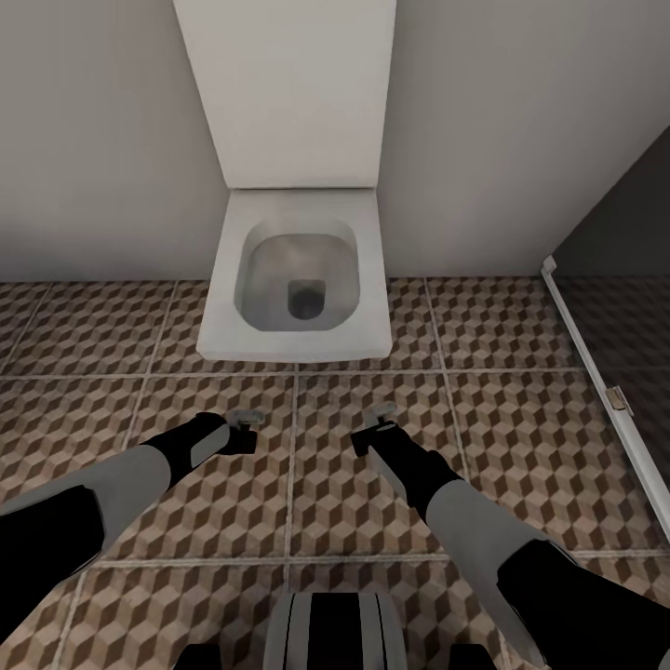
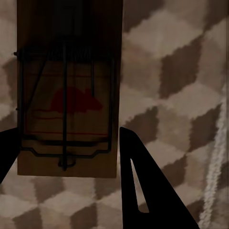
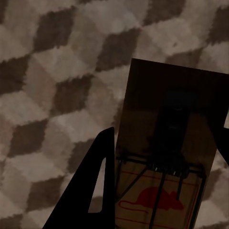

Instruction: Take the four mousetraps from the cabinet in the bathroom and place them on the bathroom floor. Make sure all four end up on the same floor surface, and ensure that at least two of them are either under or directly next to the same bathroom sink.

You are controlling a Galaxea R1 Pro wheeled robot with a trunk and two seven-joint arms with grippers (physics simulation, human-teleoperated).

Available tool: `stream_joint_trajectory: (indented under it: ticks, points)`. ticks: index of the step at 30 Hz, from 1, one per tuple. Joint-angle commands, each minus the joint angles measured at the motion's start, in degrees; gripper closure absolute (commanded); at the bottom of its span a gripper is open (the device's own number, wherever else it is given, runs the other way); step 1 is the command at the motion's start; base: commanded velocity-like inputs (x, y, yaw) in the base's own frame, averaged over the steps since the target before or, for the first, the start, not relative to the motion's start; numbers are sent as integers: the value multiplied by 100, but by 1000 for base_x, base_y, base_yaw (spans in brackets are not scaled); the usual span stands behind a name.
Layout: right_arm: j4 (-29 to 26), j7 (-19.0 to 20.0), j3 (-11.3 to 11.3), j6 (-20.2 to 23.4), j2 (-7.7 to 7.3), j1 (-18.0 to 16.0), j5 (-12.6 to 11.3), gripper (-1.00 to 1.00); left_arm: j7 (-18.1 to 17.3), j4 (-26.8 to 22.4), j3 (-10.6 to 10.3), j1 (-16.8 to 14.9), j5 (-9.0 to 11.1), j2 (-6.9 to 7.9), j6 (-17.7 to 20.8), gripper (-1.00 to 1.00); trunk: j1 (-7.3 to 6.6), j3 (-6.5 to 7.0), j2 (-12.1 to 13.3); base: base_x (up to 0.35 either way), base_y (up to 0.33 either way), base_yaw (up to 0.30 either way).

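A mousetrap (image 2: 67, 90) is being pinched between the dark fingers (image 2: 148, 191) of the left gripper (image 1: 244, 421), its wooden board, wire frame and red mouse print being shown close up in the left wrist view, with the cube-patterned bathroom floor (image 2: 181, 71) lying beyond it. A second mousetrap (image 3: 169, 167) is being pinched likewise by the right gripper (image 1: 380, 416), whose finger (image 3: 90, 191) is seen pressed against the board's edge, the tiled floor again lying past the fingertips. In the head view both grippers are being held low over the bathroom floor (image 1: 521, 447), near each other and apart, one to either side of a pale grout line. Just ahead of the fingertips a white square toilet (image 1: 296, 279) is seen with its lid (image 1: 288, 88) raised against the grey wall (image 1: 102, 140). Off to the outer side of the right gripper, a dark glass partition (image 1: 619, 316) with a white frame is being shown.
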Motion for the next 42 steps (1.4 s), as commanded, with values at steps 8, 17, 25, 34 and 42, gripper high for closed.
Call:
stream_joint_trajectory:
  ticks: [8,17,25,34,42]
  points:
    - [-1,-48,35,15,0,-5,-70,100,42,-26,-31,-3,40,-6,-683,100,-1,-3,-2,0,0,0]
    - [-1,-48,35,15,0,-5,-70,100,40,-26,-31,-3,32,-15,-807,100,-1,-3,-2,0,0,0]
    - [-3,-48,33,15,0,-5,-70,100,62,-24,-31,-3,31,-21,-803,100,-1,-3,-2,0,0,0]
    - [-10,-48,26,15,0,-5,-70,100,82,-5,-36,-3,23,-83,-767,100,-1,-3,-2,0,0,0]
    - [-10,-48,27,15,0,-5,-70,100,87,0,-25,-3,22,-91,-197,100,-1,-3,-2,0,0,0]
